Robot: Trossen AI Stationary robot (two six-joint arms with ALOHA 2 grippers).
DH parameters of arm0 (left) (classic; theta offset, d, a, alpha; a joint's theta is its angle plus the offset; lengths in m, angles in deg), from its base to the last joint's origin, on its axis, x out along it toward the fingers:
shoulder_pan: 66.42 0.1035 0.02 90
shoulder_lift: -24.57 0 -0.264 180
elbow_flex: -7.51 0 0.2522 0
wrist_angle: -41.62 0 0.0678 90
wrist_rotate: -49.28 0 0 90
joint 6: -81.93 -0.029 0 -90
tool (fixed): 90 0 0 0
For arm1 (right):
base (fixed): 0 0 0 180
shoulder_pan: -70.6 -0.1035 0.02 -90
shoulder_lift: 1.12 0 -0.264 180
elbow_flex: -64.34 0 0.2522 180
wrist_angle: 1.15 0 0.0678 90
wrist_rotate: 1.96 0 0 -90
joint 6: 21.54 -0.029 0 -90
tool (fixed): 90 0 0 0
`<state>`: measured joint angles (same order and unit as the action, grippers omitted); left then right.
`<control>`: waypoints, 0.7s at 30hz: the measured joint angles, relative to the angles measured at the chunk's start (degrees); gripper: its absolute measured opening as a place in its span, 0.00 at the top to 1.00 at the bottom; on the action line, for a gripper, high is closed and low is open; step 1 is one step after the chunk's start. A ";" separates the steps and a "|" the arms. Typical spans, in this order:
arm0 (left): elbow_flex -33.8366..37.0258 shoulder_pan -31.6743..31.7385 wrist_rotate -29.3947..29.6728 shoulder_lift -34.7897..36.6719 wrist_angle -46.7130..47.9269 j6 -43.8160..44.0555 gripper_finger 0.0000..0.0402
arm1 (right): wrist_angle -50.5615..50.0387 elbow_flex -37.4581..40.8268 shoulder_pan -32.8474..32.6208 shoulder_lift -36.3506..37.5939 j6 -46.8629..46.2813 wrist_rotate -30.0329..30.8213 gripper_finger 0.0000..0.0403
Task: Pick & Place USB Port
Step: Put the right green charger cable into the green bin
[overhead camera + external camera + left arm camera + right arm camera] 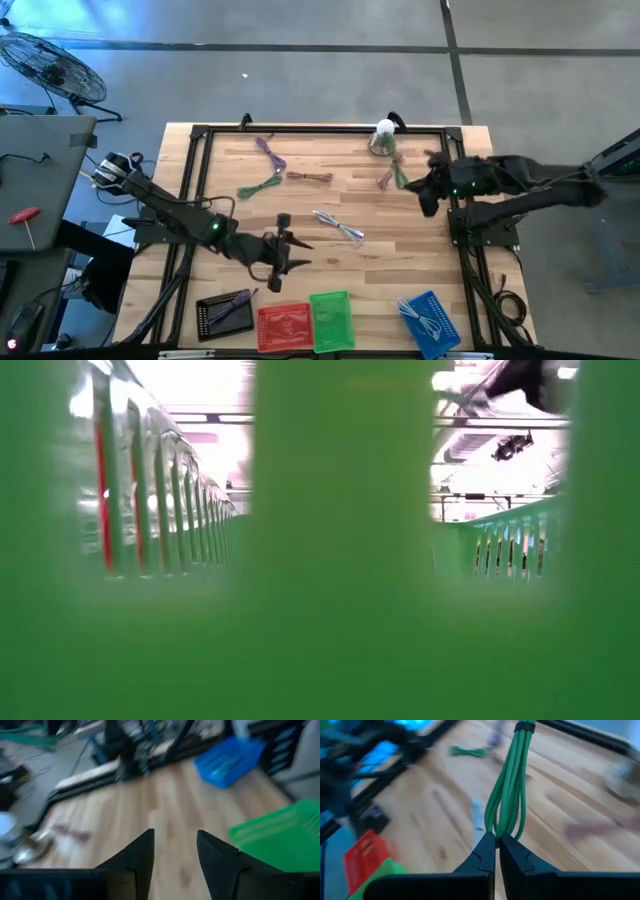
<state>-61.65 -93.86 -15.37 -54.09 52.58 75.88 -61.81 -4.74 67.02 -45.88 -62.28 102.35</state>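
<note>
A green USB cable bundle, bound by a tie partway along, sticks out past my right gripper, which is shut on it above the table's far right. In the high view the bundle shows just left of that gripper. My left gripper is open with nothing between its fingers. It hovers over bare wood near the front middle, beyond the red and green bins. My right gripper pinches the looped end of the green bundle between its two fingertips. The fingers slant downward and lie along the cable. The rest of the bundle stretches away from the fingertips above the wood. Whether its far end touches the table, I cannot tell.
Black, red, green and blue bins line the near edge. Loose cables lie on the wood: purple, green, brown-red, silver. The low view is blocked by the green bin's wall.
</note>
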 joint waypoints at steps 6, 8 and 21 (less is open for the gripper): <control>0.00 4.60 -11.60 0.00 -6.46 3.89 0.46 | 13.49 0.01 -11.50 -7.55 8.72 3.27 1.00; 0.00 5.52 -13.43 0.00 -7.81 4.38 0.39 | 17.17 0.01 -14.39 -10.35 11.32 4.46 1.00; -0.04 7.04 -12.29 -1.47 -18.01 0.52 0.26 | 36.90 0.01 -22.01 -25.67 22.77 5.47 1.00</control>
<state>-61.70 -86.82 -27.65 -55.55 34.56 76.40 -24.90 -4.73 45.01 -71.54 -39.51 107.82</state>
